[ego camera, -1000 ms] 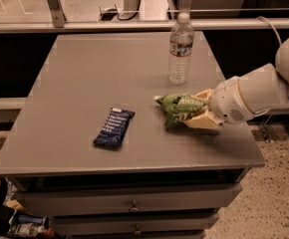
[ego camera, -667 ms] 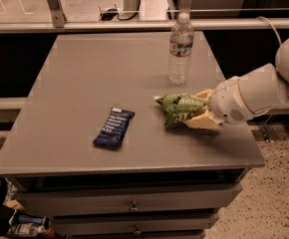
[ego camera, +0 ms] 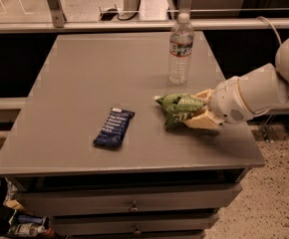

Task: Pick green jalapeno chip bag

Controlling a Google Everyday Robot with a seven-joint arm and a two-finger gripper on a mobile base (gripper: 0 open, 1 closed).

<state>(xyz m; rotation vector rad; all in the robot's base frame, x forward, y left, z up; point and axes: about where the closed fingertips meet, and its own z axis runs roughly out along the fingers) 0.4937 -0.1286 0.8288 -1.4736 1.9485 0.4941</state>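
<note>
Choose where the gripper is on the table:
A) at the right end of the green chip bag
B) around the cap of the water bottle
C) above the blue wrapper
A: the gripper is at the right end of the green chip bag, well away from the blue wrapper and the water bottle.

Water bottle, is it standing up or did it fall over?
Standing up. The water bottle is upright on the table, white cap on top, beyond the gripper, which grips the green jalapeno chip bag.
</note>
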